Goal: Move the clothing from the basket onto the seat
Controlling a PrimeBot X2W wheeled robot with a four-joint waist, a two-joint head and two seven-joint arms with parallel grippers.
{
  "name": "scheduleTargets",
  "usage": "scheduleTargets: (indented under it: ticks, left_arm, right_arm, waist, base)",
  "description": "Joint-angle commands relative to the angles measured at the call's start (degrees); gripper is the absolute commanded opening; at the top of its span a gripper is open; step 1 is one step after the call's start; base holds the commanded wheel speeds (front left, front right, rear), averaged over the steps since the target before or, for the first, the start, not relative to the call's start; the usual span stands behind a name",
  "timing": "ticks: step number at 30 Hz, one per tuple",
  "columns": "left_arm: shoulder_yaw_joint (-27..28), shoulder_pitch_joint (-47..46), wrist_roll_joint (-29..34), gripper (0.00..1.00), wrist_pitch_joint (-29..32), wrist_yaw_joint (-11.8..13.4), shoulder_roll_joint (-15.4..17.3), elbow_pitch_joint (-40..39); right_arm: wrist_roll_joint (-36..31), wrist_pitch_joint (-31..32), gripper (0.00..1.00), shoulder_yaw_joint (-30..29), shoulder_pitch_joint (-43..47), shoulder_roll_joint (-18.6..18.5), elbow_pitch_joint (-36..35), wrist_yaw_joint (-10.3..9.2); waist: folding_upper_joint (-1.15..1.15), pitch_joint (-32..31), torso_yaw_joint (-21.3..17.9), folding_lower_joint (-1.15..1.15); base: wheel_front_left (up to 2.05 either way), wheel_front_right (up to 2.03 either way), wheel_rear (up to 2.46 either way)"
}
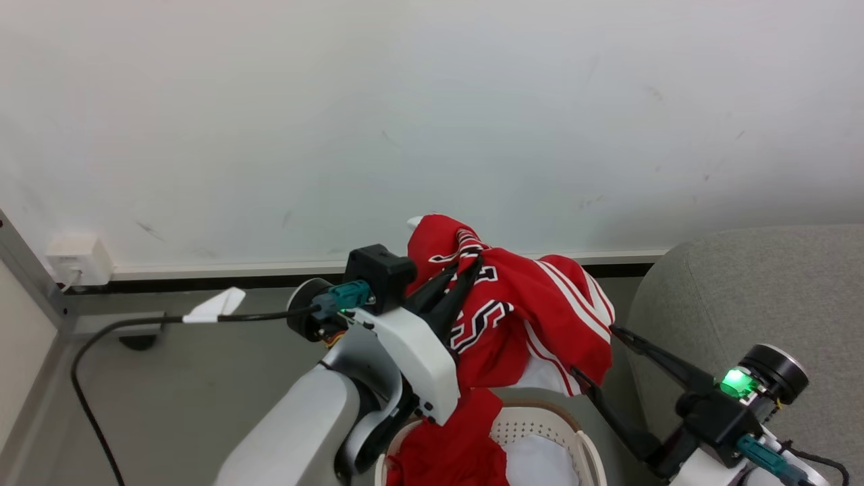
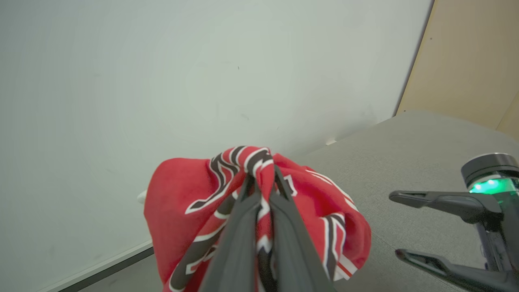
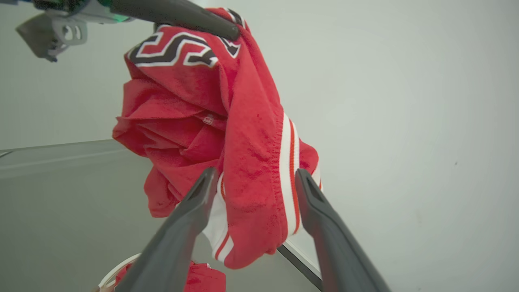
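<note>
Your left gripper [image 2: 263,176] pinches the jersey [image 1: 540,310] at its bunched top; right gripper [image 3: 256,173] spread astride its hem; light, limp, slippery cloth; take a thick fold

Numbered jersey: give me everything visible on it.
Bright red jersey in soft fabric, with black-and-white block numerals and white stripes along the hem. It hangs bunched in the air above the basket, in front of a white wall. The left gripper is shut on its top fold; the right gripper is open, fingers either side of the lower hem.

White forearm [image 1: 412,351], teal plug [image 1: 351,295], black-fingered right claw [image 1: 595,351] (green light [image 1: 736,383]).
</note>
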Motion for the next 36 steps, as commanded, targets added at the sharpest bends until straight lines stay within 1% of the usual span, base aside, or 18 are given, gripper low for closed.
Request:
scheduleTargets:
  ticks: [1, 7, 11, 13, 14, 15, 17, 19, 22, 30, 31, 33, 34, 36]
  left_arm:
    - [-0.54, 0.12, -0.06, 0.00, 0.39, -0.46, 0.05, -0.01]
    - [-2.37, 0.33, -0.31, 0.00, 1.11, -1.21, -0.70, 0.34]
    - [-3.30, 0.44, -0.84, 0.00, 1.76, -1.70, -1.07, 0.98]
    - [-3.62, 0.45, -1.09, 0.00, 1.81, -1.99, -1.32, 1.38]
    - [-3.69, 0.44, -1.29, 0.00, 1.78, -2.00, -1.47, 1.66]
    - [-3.74, 0.43, -1.44, 0.00, 1.74, -1.97, -1.61, 1.96]
    - [-3.77, 0.41, -1.70, 0.00, 1.55, -1.81, -1.78, 2.49]
    - [-3.77, 0.44, -1.72, 0.00, 1.43, -1.73, -1.69, 2.85]
    - [-3.65, 0.46, -1.71, 0.00, 1.27, -1.47, -1.26, 3.53]
    - [-3.44, 0.86, -1.62, 0.00, 0.51, -0.89, -0.69, 4.89]
    - [-3.42, 0.90, -1.55, 0.02, 0.24, -0.84, -0.61, 5.06]
    - [-3.33, 0.88, -1.08, 0.71, -0.54, -0.59, -0.43, 5.26]
    - [-3.27, 0.89, -0.65, 1.00, -1.08, -0.35, -0.26, 5.39]
    - [-3.29, 0.88, 0.04, 1.00, -2.02, 0.05, 0.00, 5.84]
  right_arm:
    - [-1.04, -0.26, 1.00, 2.81, -3.26, 0.47, 2.87, -0.12]
    - [-4.14, -1.66, 1.00, 10.29, -12.71, 5.06, 14.92, -0.12]
    - [-6.50, -2.76, 1.00, 13.28, -17.65, 9.56, 23.38, -0.12]
    - [-6.47, -2.97, 1.00, 15.15, -18.98, 11.76, 27.36, -0.12]
    - [-5.97, -3.12, 0.40, 16.15, -19.63, 12.87, 29.05, -0.12]
    - [-5.05, -3.32, 0.00, 16.30, -20.42, 13.87, 30.31, -0.12]
    - [-3.36, -3.41, 0.00, 15.88, -21.11, 15.35, 32.09, -0.12]
    - [-1.66, -3.48, 0.00, 14.32, -21.37, 16.40, 31.33, -0.12]
    - [-0.27, -3.52, 0.00, 12.27, -20.22, 16.91, 29.87, -0.12]
    - [4.61, -3.50, 0.00, 9.04, -18.03, 16.39, 27.83, -0.12]
    - [5.35, -3.50, 0.00, 8.66, -17.82, 16.19, 27.64, -0.12]
    - [6.18, -3.50, 0.00, 7.76, -17.51, 15.63, 27.31, -0.12]
    - [6.43, -3.50, 0.00, 7.30, -17.43, 15.26, 27.14, -0.12]
    - [6.87, -3.50, 0.00, 6.38, -17.31, 14.74, 26.78, -0.12]
  waist:
    - [0.00, 0.01, 0.01, 0.00]
    - [0.00, -0.22, 0.62, 0.00]
    - [0.00, -0.39, 1.05, 0.00]
    - [0.00, -0.46, 1.39, 0.00]
    - [0.00, -0.54, 1.60, 0.00]
    - [0.00, -0.59, 1.81, 0.00]
    - [0.00, -0.60, 2.12, 0.00]
    - [0.00, -0.47, 2.27, 0.00]
    - [0.00, -0.32, 2.35, 0.00]
    - [0.00, -0.01, 1.64, 0.00]
    - [0.00, 0.05, 1.47, 0.00]
    - [0.00, 0.16, 1.14, 0.00]
    - [0.00, 0.23, 0.96, 0.00]
    - [0.00, 0.39, 0.59, 0.00]
  base:
    - [0.00, 0.00, 0.00]
    - [0.00, 0.00, 0.00]
    - [0.00, 0.00, 0.00]
    - [0.00, 0.00, 0.00]
    - [0.00, 0.00, 0.00]
    - [0.00, 0.00, 0.00]
    - [0.00, 0.00, 0.00]
    - [0.00, 0.00, 0.00]
    - [0.00, 0.00, 0.00]
    - [0.00, 0.00, 0.00]
    - [0.00, 0.00, 0.00]
    - [0.00, 0.00, 0.00]
    - [0.00, 0.00, 0.00]
    - [0.00, 0.00, 0.00]
